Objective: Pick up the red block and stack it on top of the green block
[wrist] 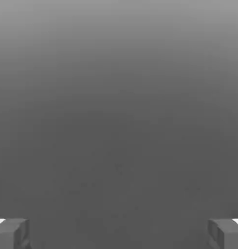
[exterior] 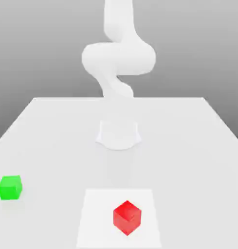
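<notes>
Exterior view first. White table (exterior: 52, 126) runs across the lower part of the scene, under a grey background. Robot arm (exterior: 118, 56) stands at the far middle of the table on a rounded white base (exterior: 119, 134); its links rise and curl back above the base and pass beyond the upper edge of the picture. Red block (exterior: 127, 217) rests on the table at the near edge, slightly toward the exterior view's right of centre, turned so that one corner faces the camera. It sits inside a paler square patch (exterior: 91, 219) marked on the table surface. Green block (exterior: 10, 187) rests on the table well apart from the red block, close to the table's edge at the exterior view's left and a little farther from the camera. The two blocks do not touch, and nothing rests on either.

Hand view next. Gripper (wrist: 119, 234) is seen from behind its own fingers (wrist: 11, 234), two grey tips at opposite sides of the picture. Jaws stand wide apart with nothing between them. Beyond them lies a plain grey gradient.
</notes>
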Available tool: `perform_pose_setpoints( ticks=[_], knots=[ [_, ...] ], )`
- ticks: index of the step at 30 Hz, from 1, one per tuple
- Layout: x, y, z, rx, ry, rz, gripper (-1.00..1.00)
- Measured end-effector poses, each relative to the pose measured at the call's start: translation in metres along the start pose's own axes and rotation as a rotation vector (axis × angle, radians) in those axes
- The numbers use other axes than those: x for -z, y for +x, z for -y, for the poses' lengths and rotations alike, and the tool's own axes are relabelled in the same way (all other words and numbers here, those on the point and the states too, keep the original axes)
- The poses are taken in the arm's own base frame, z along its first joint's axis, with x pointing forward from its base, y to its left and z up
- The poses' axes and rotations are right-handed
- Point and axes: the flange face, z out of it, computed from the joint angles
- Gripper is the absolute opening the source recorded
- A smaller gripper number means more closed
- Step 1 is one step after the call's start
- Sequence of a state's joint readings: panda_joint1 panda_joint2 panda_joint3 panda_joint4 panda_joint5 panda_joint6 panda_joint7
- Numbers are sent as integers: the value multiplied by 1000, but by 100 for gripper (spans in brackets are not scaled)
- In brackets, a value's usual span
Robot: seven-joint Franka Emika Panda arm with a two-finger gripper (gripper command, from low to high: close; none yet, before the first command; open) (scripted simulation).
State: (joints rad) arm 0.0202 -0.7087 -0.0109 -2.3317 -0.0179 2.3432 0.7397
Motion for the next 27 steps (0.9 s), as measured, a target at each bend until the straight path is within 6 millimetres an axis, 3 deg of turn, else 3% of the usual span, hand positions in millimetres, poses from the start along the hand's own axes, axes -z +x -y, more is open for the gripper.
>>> perform_pose_setpoints(
  ticks=[7,14,18,22,27],
  knots=[
    [-151,-35,-22,221,-130,186,0],
    [-275,-100,-71,432,-217,396,0],
    [-330,-148,-108,550,-247,527,0],
    [-372,-200,-150,656,-263,657,0],
    [-417,-233,-180,675,-266,684,0]
  ],
)
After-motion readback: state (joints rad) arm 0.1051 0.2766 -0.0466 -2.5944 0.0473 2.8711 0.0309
